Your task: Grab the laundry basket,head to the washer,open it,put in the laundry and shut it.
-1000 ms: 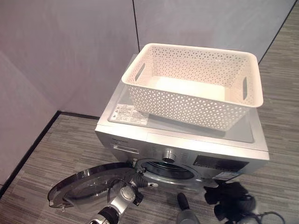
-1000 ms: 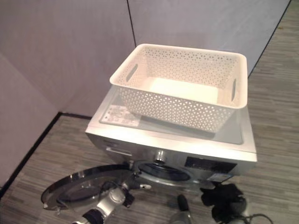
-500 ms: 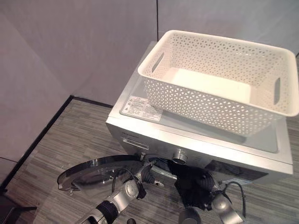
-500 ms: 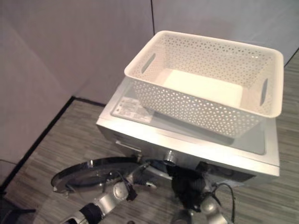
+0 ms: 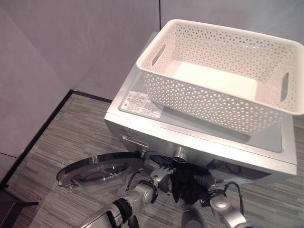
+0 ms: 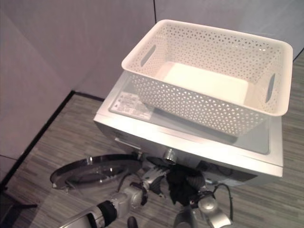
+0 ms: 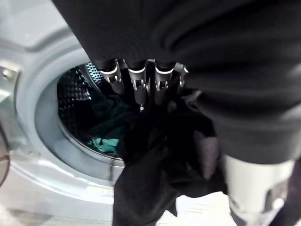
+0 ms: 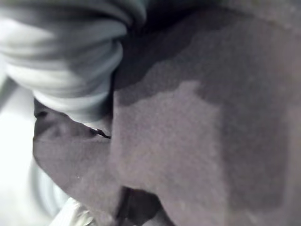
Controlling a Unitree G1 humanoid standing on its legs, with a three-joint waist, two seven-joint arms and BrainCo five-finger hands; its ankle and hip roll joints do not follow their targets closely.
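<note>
The silver washer stands with its round door swung open to the left. On its top rests the white lattice laundry basket, with nothing in it. A black garment hangs in front of the drum opening, bunched in my right hand, and it covers the right wrist view. My left hand is at the opening beside it, its fingers straight and reaching to the garment. Inside the drum lie dark clothes and a teal piece.
Grey partition walls close in behind and to the left of the washer. Striped grey floor lies open on the left, where the door juts out low.
The view has shifted. My right hand has brought the black garment from low on the right up to the drum opening. My left hand has moved from the door to the opening.
</note>
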